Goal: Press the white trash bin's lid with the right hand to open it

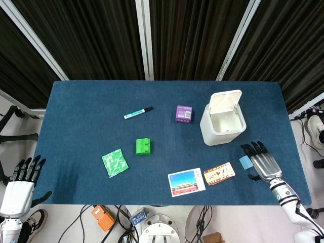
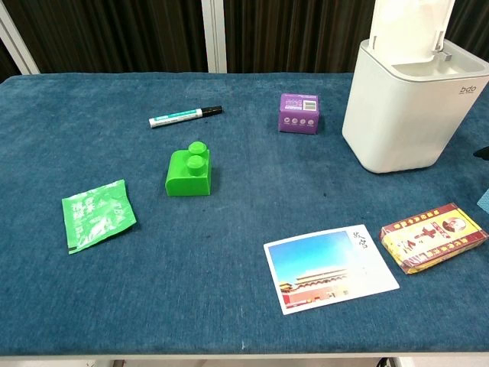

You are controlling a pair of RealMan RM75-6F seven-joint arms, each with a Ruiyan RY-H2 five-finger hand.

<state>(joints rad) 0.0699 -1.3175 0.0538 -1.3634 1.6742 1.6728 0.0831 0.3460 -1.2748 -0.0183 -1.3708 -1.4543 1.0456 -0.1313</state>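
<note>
The white trash bin [image 1: 223,125] [image 2: 405,107] stands at the right of the blue table with its lid [image 1: 226,100] [image 2: 412,27] tipped up and the inside showing. My right hand [image 1: 263,163] is open, fingers partly bent, low over the table near its front right, well clear of the bin. In the chest view only a dark sliver of it shows at the right edge. My left hand [image 1: 20,181] hangs open off the table's front left corner.
A light blue piece [image 1: 245,162] lies just left of my right hand. A red-yellow box [image 1: 219,173] [image 2: 433,235], a postcard [image 1: 186,181] [image 2: 330,267], a purple box [image 1: 184,113], a green brick [image 1: 144,147], a green packet [image 1: 114,162] and a marker [image 1: 138,112] lie on the table.
</note>
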